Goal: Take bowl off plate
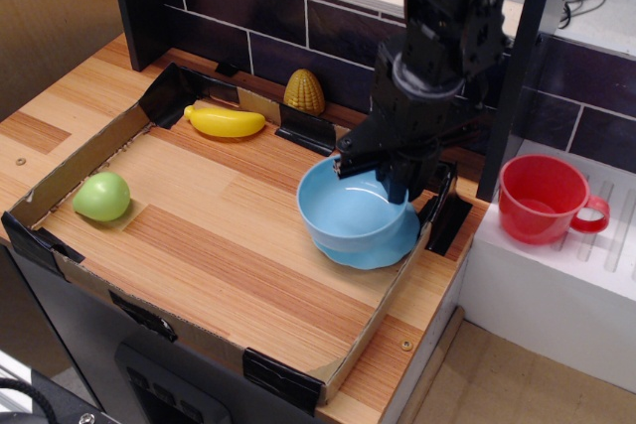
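The light-blue bowl hangs tilted toward the camera, lifted a little above the flat light-blue plate, of which only a sliver shows under the bowl's right side. My gripper is shut on the bowl's right rim, one finger inside and one outside. Both are at the right end of the wooden tray.
A green ball lies at the tray's left, a yellow banana and a yellow corn cob at the back. A red handled cup stands on a white rack to the right. A black post rises beside the arm.
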Robot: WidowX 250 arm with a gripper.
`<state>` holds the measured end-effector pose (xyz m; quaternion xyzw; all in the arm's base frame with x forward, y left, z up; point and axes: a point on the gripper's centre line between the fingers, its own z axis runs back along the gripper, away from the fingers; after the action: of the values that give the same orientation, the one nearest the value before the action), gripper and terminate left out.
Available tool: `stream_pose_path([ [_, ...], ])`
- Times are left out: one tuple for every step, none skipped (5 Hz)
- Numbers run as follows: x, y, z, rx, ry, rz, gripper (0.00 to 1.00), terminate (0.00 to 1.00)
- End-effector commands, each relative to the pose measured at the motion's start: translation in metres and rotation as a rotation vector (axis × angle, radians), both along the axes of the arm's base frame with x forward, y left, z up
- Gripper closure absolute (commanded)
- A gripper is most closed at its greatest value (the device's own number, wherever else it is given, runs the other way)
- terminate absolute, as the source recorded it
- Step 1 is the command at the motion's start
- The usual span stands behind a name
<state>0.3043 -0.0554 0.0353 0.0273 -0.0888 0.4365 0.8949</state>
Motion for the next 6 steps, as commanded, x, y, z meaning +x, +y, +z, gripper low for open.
stream_pose_path([
  [-0.033,0.003,0.022,-0.033,-0.021,-0.059,1.00,0.00],
  [-0.049,0.009,0.018,-0.027,-0.013,-0.075,1.00,0.00],
  [-0.057,0.017,0.007,-0.007,0.011,-0.070,1.00,0.00],
  [-0.061,0.022,-0.002,0.010,0.016,-0.067,1.00,0.00],
  [-0.064,0.023,-0.005,0.015,0.033,-0.062,0.00,0.00],
  [-0.065,0.022,-0.002,0.004,0.031,-0.069,0.00,0.00],
])
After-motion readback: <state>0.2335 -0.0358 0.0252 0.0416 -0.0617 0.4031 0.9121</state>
